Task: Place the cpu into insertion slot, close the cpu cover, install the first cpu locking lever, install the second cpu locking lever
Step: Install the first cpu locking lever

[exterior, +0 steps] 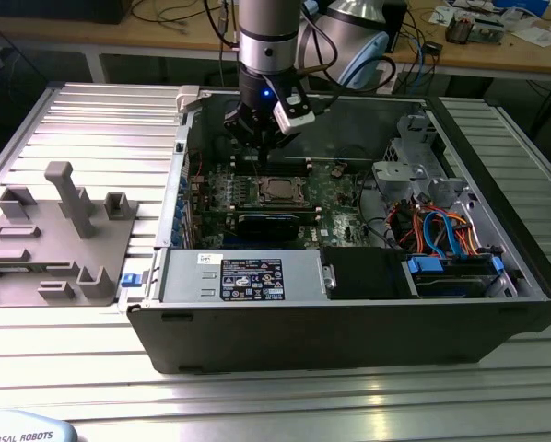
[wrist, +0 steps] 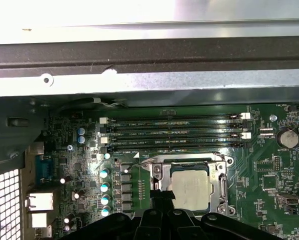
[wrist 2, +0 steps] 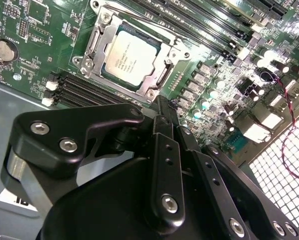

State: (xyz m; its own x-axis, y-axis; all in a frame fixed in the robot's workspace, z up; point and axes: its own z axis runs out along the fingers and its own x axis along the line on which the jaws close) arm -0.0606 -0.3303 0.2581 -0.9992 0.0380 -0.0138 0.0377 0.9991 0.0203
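The cpu (wrist 2: 131, 56) (wrist: 191, 187) (exterior: 277, 189), a silver-grey square, lies flat in the insertion slot (wrist 2: 85, 62) (wrist: 228, 161) on the green motherboard (wrist 2: 34, 40). The cpu cover (wrist 2: 165, 70) (wrist: 157, 173) lies down around it, its window framing the chip. A thin metal lever (wrist 2: 139, 22) (wrist: 184, 155) runs along one side of the socket. My gripper (wrist 2: 161, 104) (wrist: 163, 200) (exterior: 254, 136) hangs just above the board beside the socket, shut, with nothing between its black fingers.
The motherboard sits inside an open computer case (exterior: 349, 322). Memory slots (wrist: 174, 131) lie beside the socket, with capacitors (wrist: 104, 186) and rear ports (wrist: 39, 201) close by. Drive bays and coloured cables (exterior: 441, 230) fill the exterior view's right. A grey fixture (exterior: 64, 230) stands outside the case.
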